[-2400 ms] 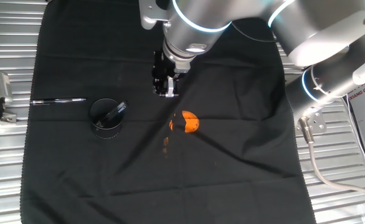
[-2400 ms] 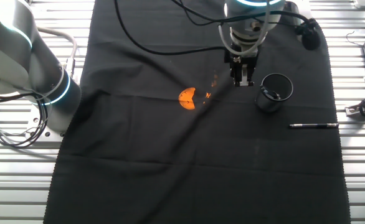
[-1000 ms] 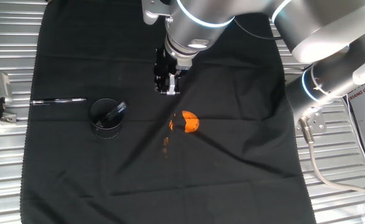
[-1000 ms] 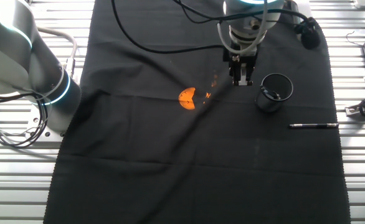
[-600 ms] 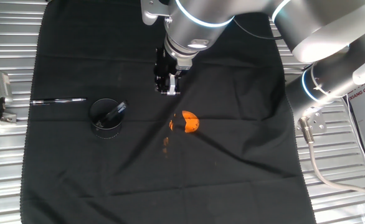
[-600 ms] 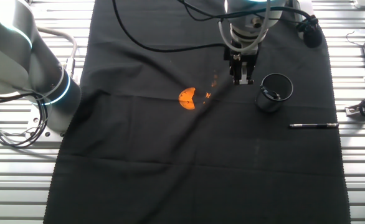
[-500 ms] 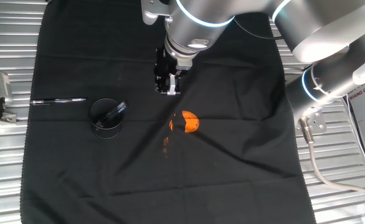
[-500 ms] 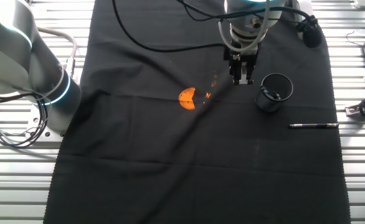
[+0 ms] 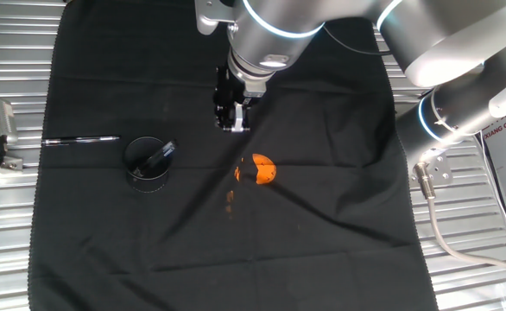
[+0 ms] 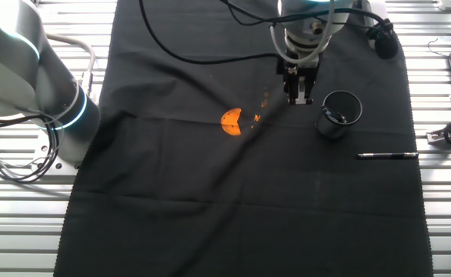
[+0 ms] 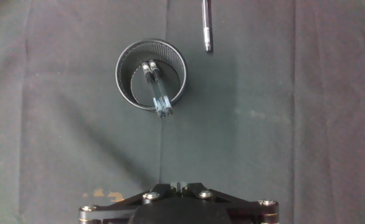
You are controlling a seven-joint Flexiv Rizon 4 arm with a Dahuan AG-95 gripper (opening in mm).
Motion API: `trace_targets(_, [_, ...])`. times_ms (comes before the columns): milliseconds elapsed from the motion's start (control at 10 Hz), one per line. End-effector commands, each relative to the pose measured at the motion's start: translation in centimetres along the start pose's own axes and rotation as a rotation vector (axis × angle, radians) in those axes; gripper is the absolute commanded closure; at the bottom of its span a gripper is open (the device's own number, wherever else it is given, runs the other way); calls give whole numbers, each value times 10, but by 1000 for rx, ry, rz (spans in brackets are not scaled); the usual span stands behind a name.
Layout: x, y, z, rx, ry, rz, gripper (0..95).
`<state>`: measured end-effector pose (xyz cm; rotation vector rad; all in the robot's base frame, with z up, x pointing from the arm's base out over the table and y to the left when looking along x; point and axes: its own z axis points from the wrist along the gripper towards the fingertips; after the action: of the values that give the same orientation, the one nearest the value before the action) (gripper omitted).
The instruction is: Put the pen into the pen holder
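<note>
The pen [image 9: 81,139] is slender and dark with silvery glints. It lies flat on the black cloth, left of the pen holder [image 9: 148,163], apart from it. It also shows in the other fixed view [image 10: 387,155] and at the top of the hand view [image 11: 207,25]. The pen holder [image 10: 341,112] is a short round black cup [image 11: 150,74] with two thicker dark sticks [image 11: 156,91] leaning inside. My gripper [image 9: 231,123] hangs above the cloth to the right of the cup [image 10: 298,98], shut and empty. Only its base and fingertips [image 11: 179,185] show in the hand view.
A small orange object [image 9: 263,169] [image 10: 231,121] with a few orange specks beside it lies on the cloth near the gripper. The black cloth [image 9: 192,250] covers a ribbed metal table. A clamp [image 9: 1,121] sits at the left edge beyond the pen.
The gripper has shifted very slightly away from the orange object since the earliest frames. The pen, cup and sticks have not moved.
</note>
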<state>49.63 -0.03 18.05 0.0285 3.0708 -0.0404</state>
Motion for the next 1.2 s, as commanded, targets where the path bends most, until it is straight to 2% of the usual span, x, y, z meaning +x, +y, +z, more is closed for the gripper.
trace_targets(100, [0, 0, 0, 1, 2, 0, 950])
trace_targets(800, [-1, -2, 1, 1, 5, -6, 950])
trace_targets(1000, [-6, -13, -2, -1, 8, -26, 950])
trace_targets(1200, [-19, -23, -4, 1, 20, -34, 950])
